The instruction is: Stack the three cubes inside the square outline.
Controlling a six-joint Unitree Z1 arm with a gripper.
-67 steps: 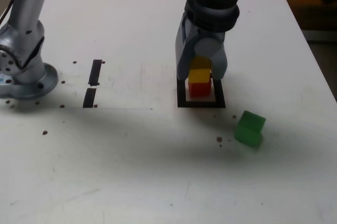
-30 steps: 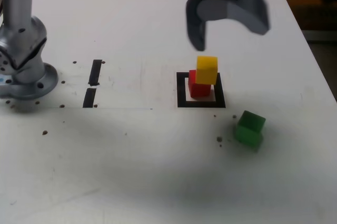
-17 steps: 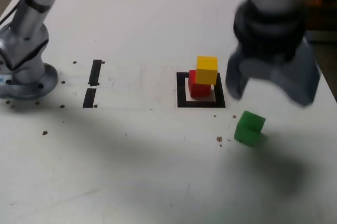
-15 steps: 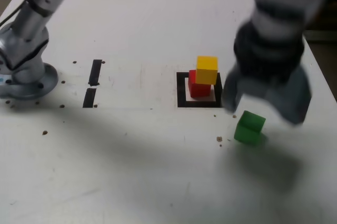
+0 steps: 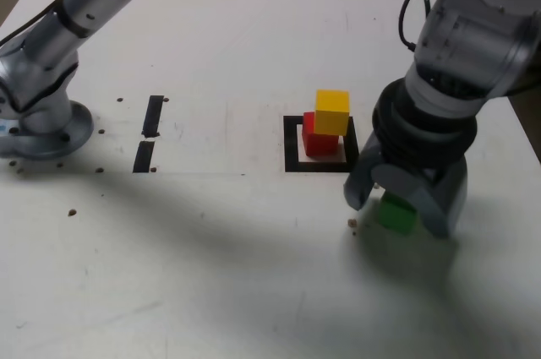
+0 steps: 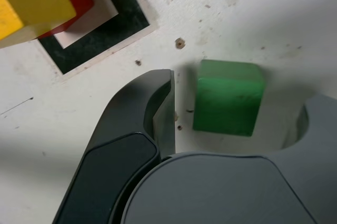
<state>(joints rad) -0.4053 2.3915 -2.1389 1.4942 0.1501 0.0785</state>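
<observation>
Much of the green cube (image 5: 395, 214) is hidden in the exterior view: the gripper (image 5: 404, 204) stands over it, and only its lower front face shows between the two grey fingers (image 5: 359, 183). The wrist view shows more. There the green cube (image 6: 228, 97) lies flat on the white table (image 5: 220, 249) between the jaws, with a clear gap of bare table between it and the dark finger (image 6: 158, 110). The other finger is cut off at the edge of that picture, but bare table shows between it and the cube too. The jaws stand partly open around the cube, gripping nothing that can be seen.

The red cube (image 5: 319, 139) sits inside the square outline (image 5: 292, 144), and the yellow cube (image 5: 332, 112) rests on top of it, shifted a little toward the exterior view's right. This stack is near the gripper, to the exterior view's upper left of it, and apart from it.

Two short black tape strips (image 5: 149, 133) lie well to the exterior view's left, beside the arm's round base (image 5: 42, 127). Small dark specks (image 5: 352, 223) dot the table beside the green cube.
</observation>
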